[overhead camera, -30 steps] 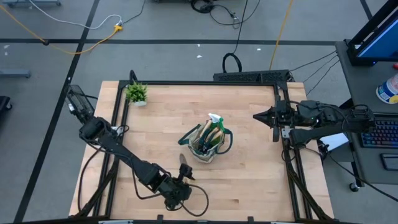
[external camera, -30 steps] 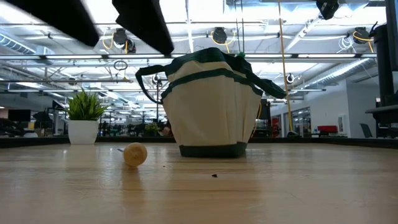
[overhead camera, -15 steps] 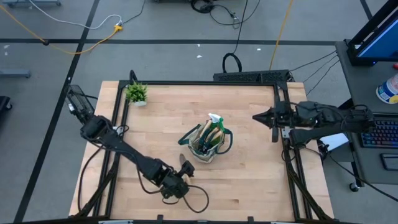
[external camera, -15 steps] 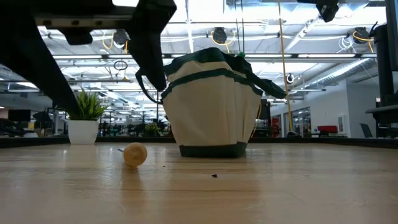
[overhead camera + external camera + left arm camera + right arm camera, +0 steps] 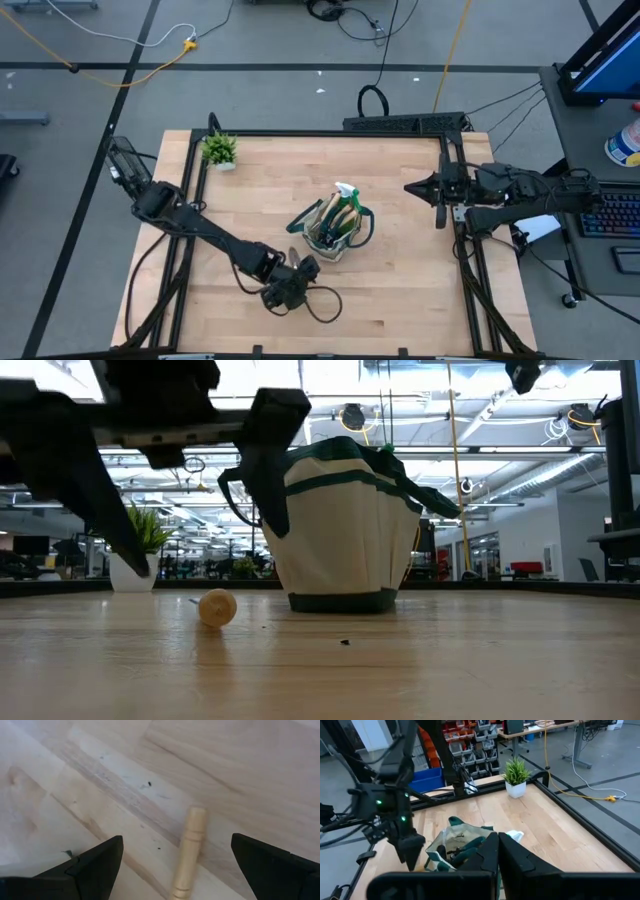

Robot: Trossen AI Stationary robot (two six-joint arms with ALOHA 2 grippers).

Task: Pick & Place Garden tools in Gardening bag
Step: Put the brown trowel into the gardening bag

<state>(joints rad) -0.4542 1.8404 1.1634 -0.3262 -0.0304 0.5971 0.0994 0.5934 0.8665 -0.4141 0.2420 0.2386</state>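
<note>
Moved over the wooden-handled tool, left gripper gapes wide, straddling its handle, empty.

Dark jointed arms, black looping cables

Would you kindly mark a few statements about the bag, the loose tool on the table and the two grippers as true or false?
1. The left gripper is open above a wooden-handled tool lying on the table. True.
2. The gardening bag is empty. False: a spray bottle and other tools sit in it.
3. The right gripper is reaching into the bag. False: it waits at the table's right edge.
4. The potted plant stands near the table's far left corner. True.
</note>
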